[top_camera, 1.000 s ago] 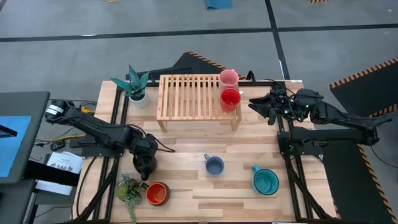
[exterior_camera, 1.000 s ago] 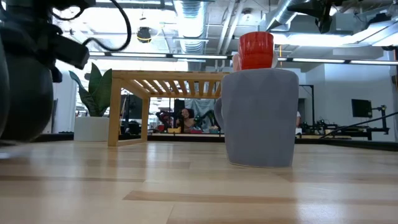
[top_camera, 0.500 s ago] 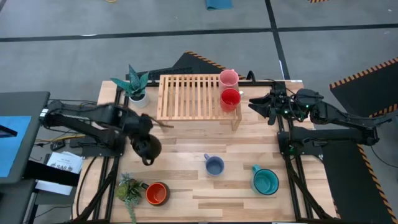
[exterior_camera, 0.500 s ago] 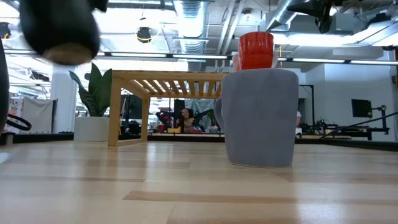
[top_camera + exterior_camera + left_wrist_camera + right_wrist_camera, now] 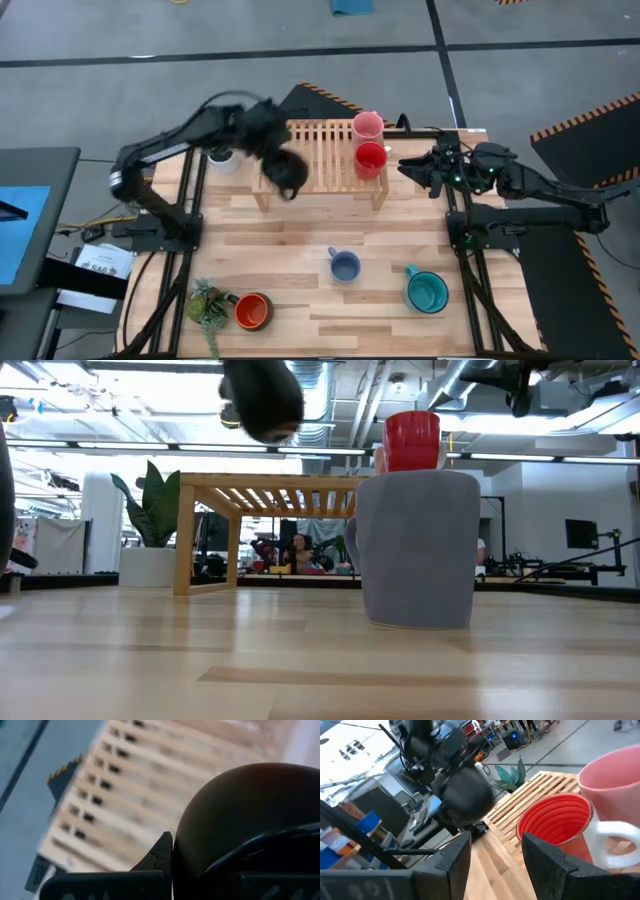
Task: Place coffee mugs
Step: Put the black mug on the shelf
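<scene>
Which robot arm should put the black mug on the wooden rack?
The left one, I'd say. Its gripper already holds the black mug above the wooden rack. The right gripper waits empty beside the rack.

Held by left gripper [image 5: 278,165] above near-left part of slatted rack [image 5: 318,150]: one mug [image 5: 288,173]. On rack's right end: two mugs [image 5: 370,158], one behind the other. Right gripper [image 5: 415,171] just right of rack. Near on table [image 5: 300,300]: three more mugs [image 5: 345,266], two plants [image 5: 207,305] at left.
</scene>
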